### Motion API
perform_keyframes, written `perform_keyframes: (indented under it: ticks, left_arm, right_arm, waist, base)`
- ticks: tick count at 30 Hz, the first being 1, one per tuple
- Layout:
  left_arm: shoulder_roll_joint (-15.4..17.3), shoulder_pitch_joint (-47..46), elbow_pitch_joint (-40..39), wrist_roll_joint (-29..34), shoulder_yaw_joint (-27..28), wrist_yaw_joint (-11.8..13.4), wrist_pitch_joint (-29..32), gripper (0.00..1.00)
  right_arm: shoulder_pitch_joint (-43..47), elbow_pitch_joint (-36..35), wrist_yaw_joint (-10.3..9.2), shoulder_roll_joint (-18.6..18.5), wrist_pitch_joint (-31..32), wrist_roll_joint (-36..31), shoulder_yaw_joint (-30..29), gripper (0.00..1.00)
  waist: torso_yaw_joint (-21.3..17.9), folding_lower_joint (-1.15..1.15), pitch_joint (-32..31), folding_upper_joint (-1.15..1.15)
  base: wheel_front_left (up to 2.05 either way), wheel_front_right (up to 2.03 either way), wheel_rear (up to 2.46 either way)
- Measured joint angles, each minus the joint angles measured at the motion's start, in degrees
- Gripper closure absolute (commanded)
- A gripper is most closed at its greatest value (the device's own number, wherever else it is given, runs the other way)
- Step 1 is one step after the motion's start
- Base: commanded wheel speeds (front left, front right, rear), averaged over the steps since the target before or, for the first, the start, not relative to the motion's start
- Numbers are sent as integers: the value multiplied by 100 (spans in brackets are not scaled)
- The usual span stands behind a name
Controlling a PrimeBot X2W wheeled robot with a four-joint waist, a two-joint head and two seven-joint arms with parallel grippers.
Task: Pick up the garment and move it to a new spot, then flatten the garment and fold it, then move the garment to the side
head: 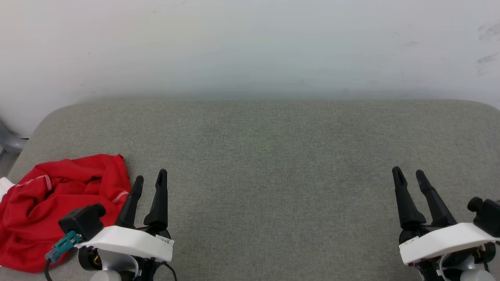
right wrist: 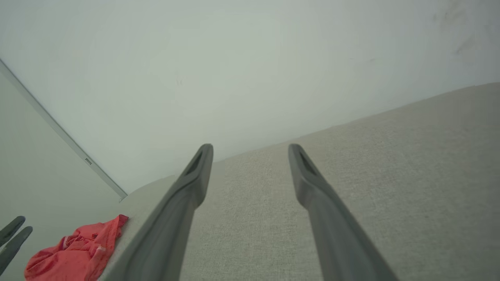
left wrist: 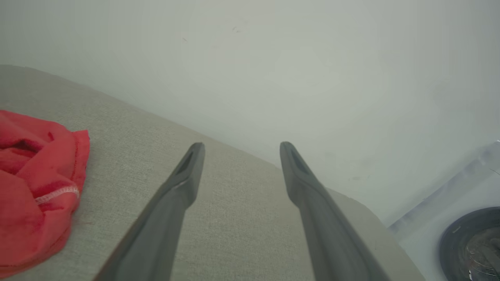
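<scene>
Right wrist view catches left gripper [right wrist: 24, 224] (jaws apart) beside garment [right wrist: 74, 253].

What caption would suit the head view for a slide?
Crumpled red garment at the left of the grey padded surface; left gripper and right gripper open, holding nothing.

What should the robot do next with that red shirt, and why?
Probably swing the left gripper leftward onto the garment and close on it. It lies crumpled at the left end of the grey surface, right beside that open gripper; the right gripper, also open, is far across.
</scene>
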Motion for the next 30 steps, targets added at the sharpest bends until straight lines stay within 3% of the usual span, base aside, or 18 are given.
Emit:
perform_keyframes:
  ticks: [12,30]
  left_arm:
    - [215,-2,175,1007,-165,125,-182,0]
    - [328,-31,393,1850,-341,191,-431,0]
  right_arm:
    - [51,-226,0,33,15,-1087,-205,0]
    - [150,-363,1,89,48,-2126,-309,0]
  waist:
    - [4,0,-3,0]
    - [9,0,-2,0]
  base:
    - [0,0,0]
    - [0,0,0]
